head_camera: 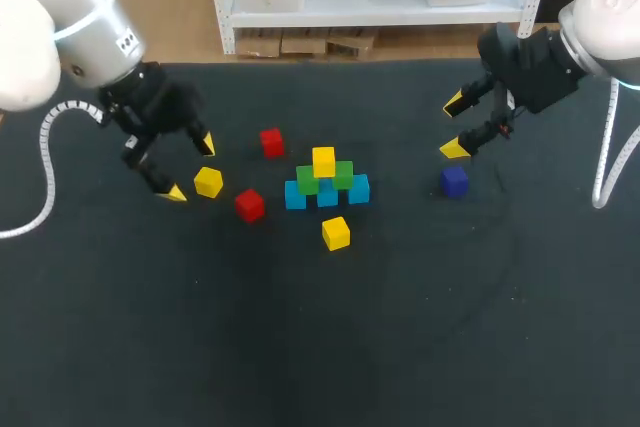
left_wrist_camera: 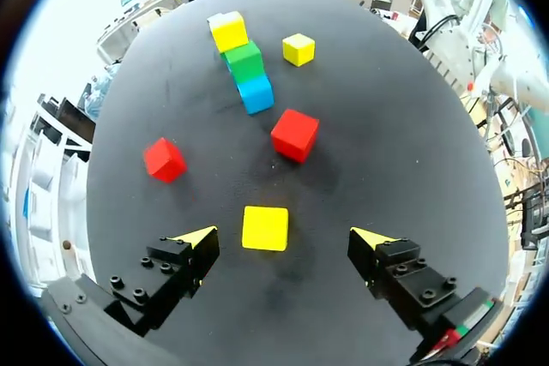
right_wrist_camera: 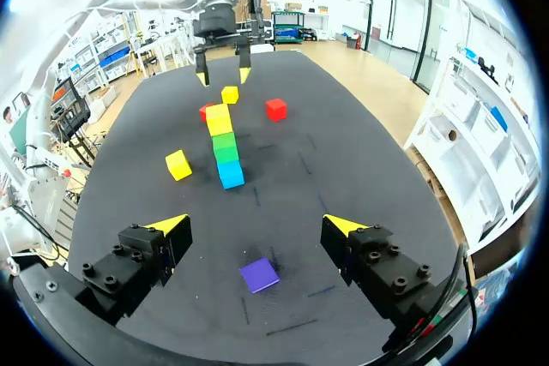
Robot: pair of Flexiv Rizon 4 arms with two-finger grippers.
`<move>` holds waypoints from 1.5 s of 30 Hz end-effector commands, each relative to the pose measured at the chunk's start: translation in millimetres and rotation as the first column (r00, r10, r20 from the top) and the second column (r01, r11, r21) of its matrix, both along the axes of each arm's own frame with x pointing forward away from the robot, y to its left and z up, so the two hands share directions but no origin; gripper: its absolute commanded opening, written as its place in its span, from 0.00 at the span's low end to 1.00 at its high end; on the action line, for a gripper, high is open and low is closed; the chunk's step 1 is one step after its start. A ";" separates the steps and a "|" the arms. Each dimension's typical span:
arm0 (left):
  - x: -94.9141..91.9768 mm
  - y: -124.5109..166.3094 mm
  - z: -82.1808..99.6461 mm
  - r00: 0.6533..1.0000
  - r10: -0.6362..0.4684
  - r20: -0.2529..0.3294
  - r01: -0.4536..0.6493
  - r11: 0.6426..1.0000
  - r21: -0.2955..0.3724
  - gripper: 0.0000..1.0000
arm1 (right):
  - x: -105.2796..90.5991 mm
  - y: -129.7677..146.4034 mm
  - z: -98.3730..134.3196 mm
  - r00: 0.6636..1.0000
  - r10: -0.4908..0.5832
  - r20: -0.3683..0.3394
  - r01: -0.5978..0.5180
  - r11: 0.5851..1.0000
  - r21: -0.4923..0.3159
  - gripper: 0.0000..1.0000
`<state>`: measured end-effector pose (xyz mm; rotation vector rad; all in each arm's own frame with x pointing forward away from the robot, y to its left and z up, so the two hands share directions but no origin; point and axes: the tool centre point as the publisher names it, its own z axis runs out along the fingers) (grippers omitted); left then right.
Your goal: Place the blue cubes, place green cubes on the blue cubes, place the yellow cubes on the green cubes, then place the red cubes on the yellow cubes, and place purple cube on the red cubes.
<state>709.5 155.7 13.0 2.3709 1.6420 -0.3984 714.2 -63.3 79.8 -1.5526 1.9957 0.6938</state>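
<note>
Head view: three blue cubes (head_camera: pixel 295 195) (head_camera: pixel 327 196) (head_camera: pixel 359 189), two green (head_camera: pixel 307 181) (head_camera: pixel 343 175), three yellow (head_camera: pixel 323 161) (head_camera: pixel 208 182) (head_camera: pixel 336 233), two red (head_camera: pixel 271 142) (head_camera: pixel 249 205).

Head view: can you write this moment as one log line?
left pincer: open, by loose yellow cube | right pincer: open, by purple cube | stack: blue, green, one yellow

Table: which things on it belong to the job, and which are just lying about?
Job: blue, green and yellow stack; two loose yellow cubes; two red cubes; purple cube.
Not the job: just the dark table beneath.
</note>
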 end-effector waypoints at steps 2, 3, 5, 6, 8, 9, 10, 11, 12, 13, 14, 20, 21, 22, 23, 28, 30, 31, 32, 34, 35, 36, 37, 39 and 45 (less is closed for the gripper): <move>7.6 -1.8 -7.6 1.000 -0.013 -0.016 0.013 1.000 -0.003 1.00 | -0.6 -0.4 -0.1 1.000 0.000 0.002 0.000 1.000 0.002 1.00; 8.0 -2.6 -8.0 1.000 -0.016 -0.017 0.016 1.000 -0.004 1.00 | -0.6 -0.4 -0.1 1.000 0.000 0.002 0.000 1.000 0.002 1.00; 8.8 -4.3 -8.7 1.000 -0.024 -0.019 0.024 1.000 -0.003 1.00 | -0.6 -0.4 -0.1 1.000 0.000 0.002 0.000 1.000 0.002 1.00; 8.9 -5.5 -8.7 0.999 -0.029 -0.017 0.029 1.000 -0.006 1.00 | -0.6 -0.4 -0.1 1.000 0.000 0.002 0.000 1.000 0.002 1.00; 9.3 -7.2 -9.8 0.999 -0.036 -0.019 0.035 0.999 -0.006 1.00 | -0.6 -0.4 -0.1 1.000 0.000 0.002 0.000 1.000 0.002 1.00; 9.3 -7.7 -10.3 0.999 -0.037 -0.019 0.037 0.999 -0.006 1.00 | -0.6 -0.4 -0.1 1.000 0.000 0.002 0.000 1.000 0.002 1.00; 9.5 -8.4 -11.1 0.999 -0.039 -0.021 0.039 0.999 -0.006 1.00 | -0.6 -0.4 -0.1 1.000 0.000 0.002 0.000 1.000 0.002 1.00; 9.6 -8.8 -11.7 0.999 -0.041 -0.022 0.041 0.999 -0.005 1.00 | -0.6 -0.4 -0.1 1.000 0.000 0.002 0.000 1.000 0.002 1.00; 10.1 -9.3 -12.4 0.999 -0.043 -0.023 0.043 0.999 -0.005 0.96 | -0.6 -0.4 -0.1 1.000 0.000 0.002 0.000 1.000 0.002 1.00; 10.6 -9.5 -12.9 0.999 -0.045 -0.024 0.045 0.999 -0.004 0.91 | -0.6 -0.4 -0.1 1.000 0.000 0.002 0.000 1.000 0.002 1.00; 11.2 -9.6 -13.2 0.999 -0.046 -0.024 0.046 0.999 -0.004 0.89 | -0.6 -0.4 -0.1 1.000 0.000 0.002 0.000 1.000 0.002 1.00; 15.4 -10.7 -15.0 0.998 -0.055 -0.027 0.055 0.998 0.003 0.66 | -0.6 -0.4 -0.1 1.000 0.000 0.002 0.000 1.000 0.002 1.00; 16.1 -11.0 -15.4 0.998 -0.057 -0.027 0.057 0.998 0.003 0.60 | -0.6 -0.4 -0.1 1.000 0.000 0.002 0.000 1.000 0.002 1.00; 16.8 -11.3 -16.0 0.998 -0.058 -0.027 0.058 0.998 0.004 0.54 | -0.6 -0.4 -0.1 1.000 0.000 0.002 0.000 1.000 0.002 1.00; 17.1 -11.7 -16.5 0.998 -0.061 -0.030 0.061 0.998 0.010 0.51 | -0.6 -0.4 -0.1 1.000 0.000 0.002 0.000 1.000 0.002 1.00; 16.8 -13.5 -16.8 0.998 -0.062 -0.028 0.063 0.998 0.011 0.24 | -0.6 -0.4 -0.1 1.000 0.000 0.002 0.000 1.000 0.002 1.00; 16.0 -14.1 -16.8 0.998 -0.060 -0.028 0.060 0.998 0.011 0.13 | -0.6 -0.4 -0.1 1.000 0.000 0.002 0.000 1.000 0.002 1.00; 15.2 -14.1 -16.1 0.998 -0.057 -0.027 0.058 0.998 0.011 0.00 | -0.6 -0.4 -0.1 1.000 0.000 0.002 0.000 1.000 0.002 1.00; 14.4 -14.1 -14.9 0.998 -0.055 -0.025 0.055 0.998 0.011 0.00 | -0.6 -0.4 -0.1 1.000 0.000 0.002 0.000 1.000 0.002 1.00; 12.0 -14.4 -9.8 0.999 -0.046 -0.019 0.046 0.999 0.009 0.00 | -0.6 -0.4 -0.1 1.000 0.000 0.002 0.000 1.000 0.002 1.00; 10.4 -14.8 -5.3 0.999 -0.039 -0.015 0.040 0.999 0.009 0.00 | -0.6 -0.4 -0.1 1.000 0.000 0.002 0.000 1.000 0.002 1.00; 8.5 -15.3 0.0 1.000 -0.029 -0.008 0.030 1.000 0.008 0.00 | -0.6 -0.4 -0.1 1.000 0.000 0.002 0.000 1.000 0.002 1.00; 6.7 -15.9 5.3 1.000 -0.017 -0.004 0.017 1.000 0.005 0.00 | -0.6 -0.4 -0.1 1.000 0.000 0.002 0.000 1.000 0.002 1.00; 2.3 -18.5 17.8 1.000 0.009 0.018 -0.010 1.000 0.012 0.00 | -0.6 -0.4 -0.1 1.000 0.000 0.002 0.000 1.000 0.002 1.00; -8.9 -31.2 50.4 0.986 0.161 0.035 -0.161 0.987 -0.002 0.00 | -0.6 -0.4 -0.1 1.000 0.000 0.002 0.000 1.000 0.002 1.00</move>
